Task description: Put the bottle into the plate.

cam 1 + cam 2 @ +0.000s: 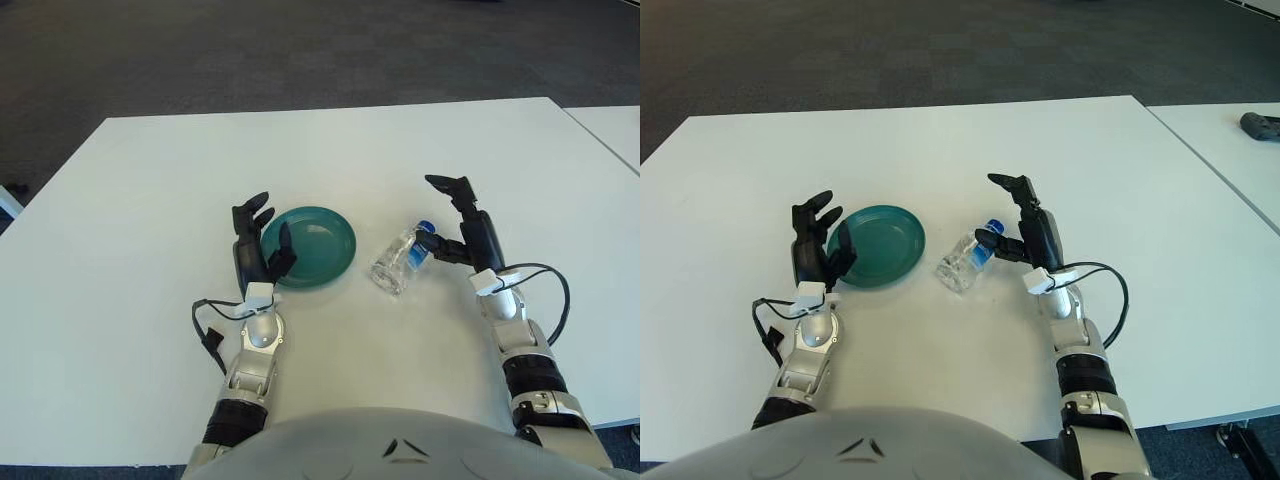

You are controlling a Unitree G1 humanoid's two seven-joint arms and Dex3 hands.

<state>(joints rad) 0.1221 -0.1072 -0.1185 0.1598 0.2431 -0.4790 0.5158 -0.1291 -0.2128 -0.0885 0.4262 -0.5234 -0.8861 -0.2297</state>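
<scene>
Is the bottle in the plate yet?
No. The bottle lies tilted on the table, right of the empty plate, cap by the right hand.

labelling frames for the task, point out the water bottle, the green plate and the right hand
water bottle [395,266], left eye view, clear body
green plate [320,240], left eye view, inner surface
right hand [475,238], left eye view, palm

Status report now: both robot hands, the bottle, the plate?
Left robot hand open at plate's left rim. Right robot hand open, thumb at bottle cap. Bottle lying on table, outside green plate. Path between them unobstructed.
</scene>
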